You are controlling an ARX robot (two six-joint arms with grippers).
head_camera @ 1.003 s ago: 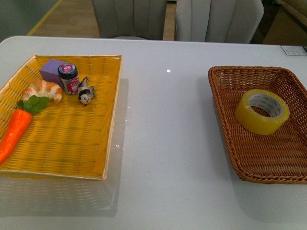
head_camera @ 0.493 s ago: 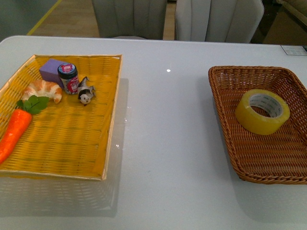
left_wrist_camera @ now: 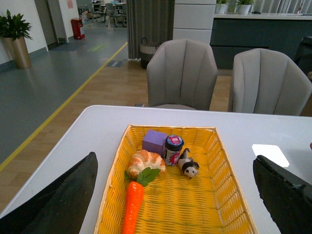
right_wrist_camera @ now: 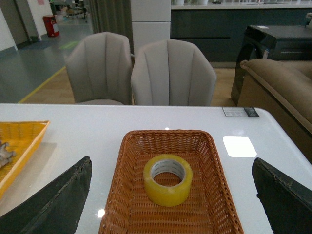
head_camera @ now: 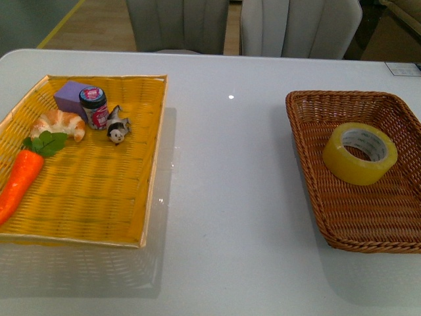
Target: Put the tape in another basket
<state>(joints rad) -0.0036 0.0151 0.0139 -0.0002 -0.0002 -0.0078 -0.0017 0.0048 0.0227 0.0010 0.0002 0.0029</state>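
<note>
The tape [head_camera: 359, 153], a yellowish roll with a white core, lies flat in the brown wicker basket [head_camera: 309, 164] at the right of the white table. It also shows in the right wrist view [right_wrist_camera: 167, 179], inside the same basket [right_wrist_camera: 122, 195]. My right gripper [right_wrist_camera: 170, 204] is open and held well above and short of the tape. My left gripper [left_wrist_camera: 175, 204] is open, held high and short of the yellow flat basket [left_wrist_camera: 214, 185]. Neither arm shows in the front view.
The yellow basket [head_camera: 150, 191] at the left holds a toy carrot [head_camera: 20, 181], a croissant [head_camera: 59, 124], a purple block [head_camera: 71, 96], a small jar [head_camera: 95, 106] and a black-and-white animal figure [head_camera: 118, 126]. Two grey chairs [head_camera: 243, 26] stand behind the table.
</note>
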